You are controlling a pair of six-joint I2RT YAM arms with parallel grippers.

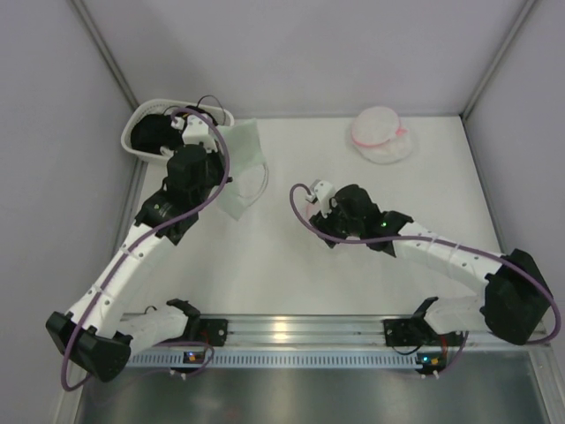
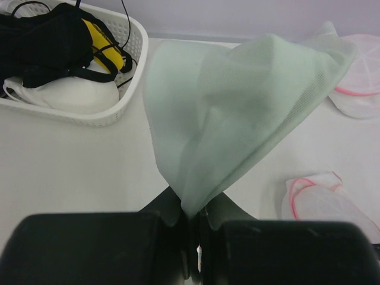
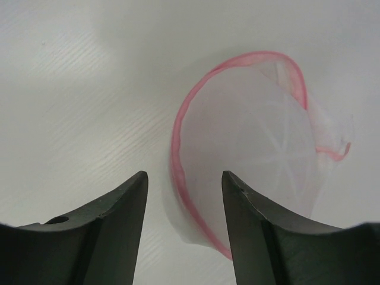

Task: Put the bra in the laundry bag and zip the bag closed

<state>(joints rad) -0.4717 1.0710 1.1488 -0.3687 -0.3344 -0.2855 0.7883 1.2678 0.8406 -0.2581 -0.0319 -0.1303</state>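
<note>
Right gripper [image 3: 184, 176] above white table [image 3: 71, 77]

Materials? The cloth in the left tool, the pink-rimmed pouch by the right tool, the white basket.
Cloth: soft matte fabric, pale greenish-white, fine knit texture; folds softly where the left tool pinches it. Laundry bag: sheer white mesh, table showing through, stiffer radial ribs; pink rim looks like zipper tape. Basket: slotted white walls, slight sheen, probably moulded plastic.
</note>
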